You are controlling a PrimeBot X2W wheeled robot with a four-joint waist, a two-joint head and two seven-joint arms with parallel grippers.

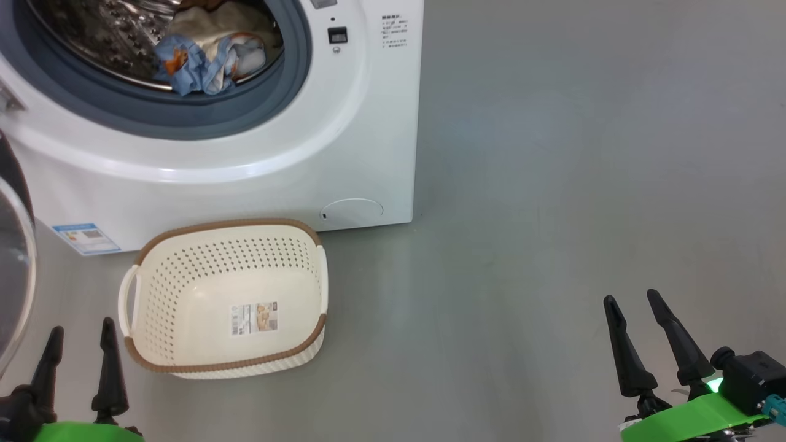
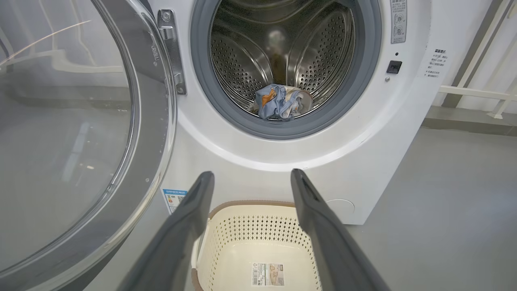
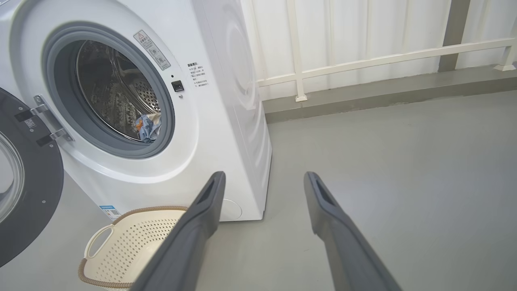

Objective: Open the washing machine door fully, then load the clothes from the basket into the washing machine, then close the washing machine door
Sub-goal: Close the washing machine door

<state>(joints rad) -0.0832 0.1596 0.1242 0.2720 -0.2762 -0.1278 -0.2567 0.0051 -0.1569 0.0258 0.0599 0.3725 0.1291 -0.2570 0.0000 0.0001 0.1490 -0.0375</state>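
— Grey smooth floor [image 1: 552, 184] everywhere, and bare out to the robot's right. Small cream perforated plastic basket [image 1: 227, 365] with the brown woven-look rim sits emptied, just in front of the big white boxy washing machine [image 1: 374, 123].
— So where are the soft blue, orange-printed and cream clothes [image 1: 202, 58]?
— Down in the steel drum [image 2: 282, 48], but right at the front; a blue fold lies against the grey rubber seal [image 1: 184, 116]. That's my worry. Shut them in like that and the fold could get pinched.
— And the large round door [image 3: 40, 190], black glossy rim, clear glass bowl?
— Wide open on its hinge [image 2: 171, 52], at the robot's left. The left gripper [image 1: 83, 328] hangs just beside the glass, its two dark fingers [image 1: 110, 368] spread apart, holding nothing. Tight corner, that one: door on one side, basket on the other.
— Could the door catch the basket?
— Can't tell from here whether the lower rim clears it; looks close. A clipped basket would skid or stall the swing.
— The right gripper [image 1: 630, 298]?
— Spread too, empty, well apart from everything, with open floor up to the white railing [image 3: 363, 60]. Plenty of room that side.
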